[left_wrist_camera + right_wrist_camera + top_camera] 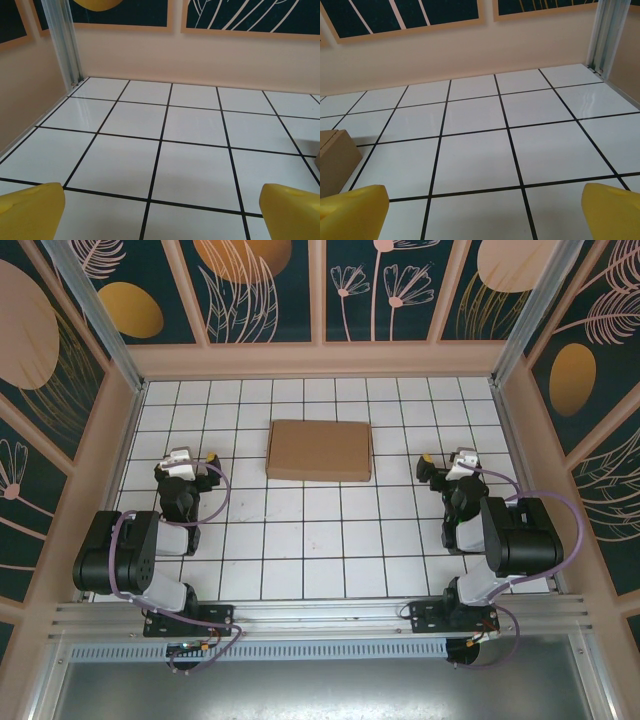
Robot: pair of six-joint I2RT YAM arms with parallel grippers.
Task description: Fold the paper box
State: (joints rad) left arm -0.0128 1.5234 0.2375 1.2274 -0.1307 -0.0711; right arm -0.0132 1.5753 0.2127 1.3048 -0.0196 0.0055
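Brown cardboard paper box (320, 450) lying flat, closed-looking, mid-far on tiled worktop (330, 540) | left hand (190, 460) spread wide, empty, well apart from box | right hand (445, 466) spread wide, empty, well apart | step: judged idle, no contact, folding either finished or not begun | next: inward reach from both sides toward any unfinished flap

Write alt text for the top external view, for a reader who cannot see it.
A flat brown paper box lies on the far middle of a white tiled table. The left gripper and right gripper sit to either side of it, slightly nearer the camera, apart from the box and holding nothing.
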